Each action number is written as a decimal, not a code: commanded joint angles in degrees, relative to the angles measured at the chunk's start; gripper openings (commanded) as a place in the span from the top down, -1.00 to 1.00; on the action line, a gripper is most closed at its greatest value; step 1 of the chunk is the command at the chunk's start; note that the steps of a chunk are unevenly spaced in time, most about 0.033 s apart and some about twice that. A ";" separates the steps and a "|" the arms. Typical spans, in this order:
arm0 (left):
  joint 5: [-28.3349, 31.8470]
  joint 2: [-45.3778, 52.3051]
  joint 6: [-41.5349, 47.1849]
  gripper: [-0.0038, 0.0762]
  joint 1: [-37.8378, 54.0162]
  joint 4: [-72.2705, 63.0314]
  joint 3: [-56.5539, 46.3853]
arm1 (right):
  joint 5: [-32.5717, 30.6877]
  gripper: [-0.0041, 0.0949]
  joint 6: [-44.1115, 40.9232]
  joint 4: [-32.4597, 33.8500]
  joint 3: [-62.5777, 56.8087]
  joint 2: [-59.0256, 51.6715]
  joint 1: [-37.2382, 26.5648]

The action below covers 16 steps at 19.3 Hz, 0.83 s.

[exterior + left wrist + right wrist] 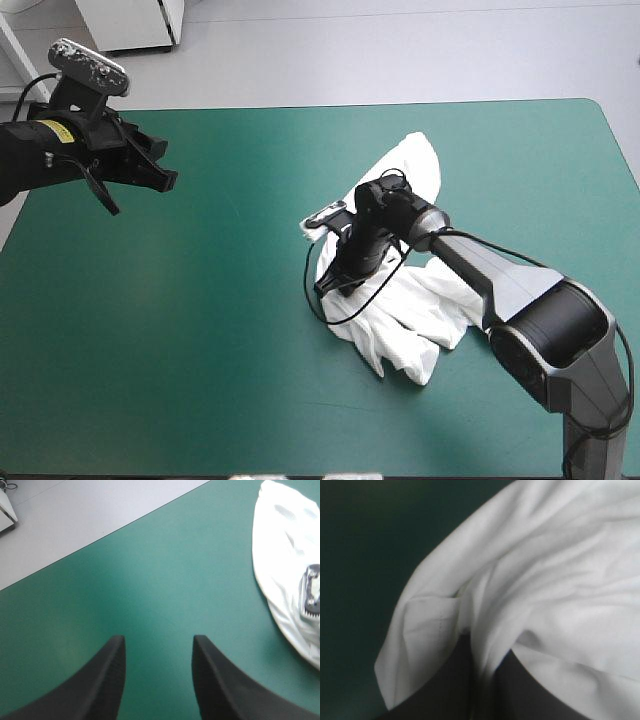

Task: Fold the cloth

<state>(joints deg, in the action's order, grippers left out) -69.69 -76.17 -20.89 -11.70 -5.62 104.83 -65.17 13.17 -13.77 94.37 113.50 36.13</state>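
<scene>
The high view alone shows the whole T-shirt (425, 315): a white crumpled heap on the teal-green table (150, 350), with one long lobe that reaches toward the far edge and a wider part toward the near edge. Only this view also shows both arms together. The right pincer (335, 283) is down at the side of the T-shirt that faces the left arm. The left pincer (140, 185) is raised, well apart from the T-shirt and farther toward the far edge than it.

The right wrist view shows what the high view hides. The black fingers of the right pincer (487, 649) are almost pressed together, and a fold of the T-shirt (545, 580) goes down between them, so it is pinching the cloth. Beside this fold lies a hemmed edge with a fine line of stitches. Ahead of the fingers the cloth fills most of the view, with dark table cover at one side of it.

The left wrist view shows the left pincer (158, 640) spread, its two black fingers apart with only bare table (150, 580) between and ahead of them. The T-shirt (285, 555) lies off to one side of this pincer, not touching it. The table's edge and pale floor lie beyond.
</scene>
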 commanded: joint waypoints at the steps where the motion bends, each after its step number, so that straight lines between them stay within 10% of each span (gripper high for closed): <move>1: 3.30 1.91 0.83 0.12 -0.01 -0.65 1.15 | 0.76 0.94 1.53 -3.38 1.72 -2.75 5.52; 11: 3.22 1.99 1.61 0.12 -0.01 -1.20 1.15 | 0.12 0.92 2.31 1.42 4.00 -2.62 9.42; 16: 3.09 1.99 1.61 0.12 -0.01 -1.09 1.15 | -6.42 0.15 1.50 -2.99 9.12 -3.11 5.87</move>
<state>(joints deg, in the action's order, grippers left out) -69.69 -75.79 -19.79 -11.70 -5.76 104.83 -69.54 15.05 -15.26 100.60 114.08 42.84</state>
